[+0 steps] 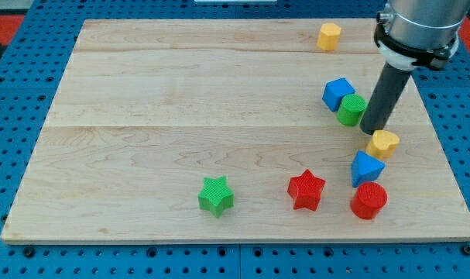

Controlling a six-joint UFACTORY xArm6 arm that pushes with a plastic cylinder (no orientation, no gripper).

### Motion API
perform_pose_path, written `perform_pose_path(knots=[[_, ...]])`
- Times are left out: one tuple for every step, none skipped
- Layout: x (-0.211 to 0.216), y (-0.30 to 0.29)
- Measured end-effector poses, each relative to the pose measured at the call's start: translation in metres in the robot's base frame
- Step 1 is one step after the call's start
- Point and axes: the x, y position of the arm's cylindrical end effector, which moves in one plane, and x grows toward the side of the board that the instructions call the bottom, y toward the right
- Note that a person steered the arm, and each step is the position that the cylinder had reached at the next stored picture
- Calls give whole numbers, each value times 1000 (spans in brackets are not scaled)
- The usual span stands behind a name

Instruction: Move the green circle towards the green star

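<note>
The green circle [350, 109] sits at the view's right, touching the blue cube [338, 93] just up-left of it. The green star [216, 194] lies near the view's bottom, left of centre, far from the circle. My tip [372, 129] is at the end of the dark rod, right beside the green circle on its lower right side, close or touching; I cannot tell which.
A yellow block [383, 144] lies just below my tip. A blue triangle-like block [366, 168], a red circle [368, 201] and a red star [307, 190] sit below that. Another yellow block [329, 36] is near the top edge of the wooden board [180, 93].
</note>
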Motion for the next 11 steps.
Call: perform_pose_path(knots=[[-19, 16], [-38, 9], [-42, -48], [-37, -144], [1, -191], [41, -229], [47, -249], [43, -247], [55, -276], [56, -298], [57, -324]])
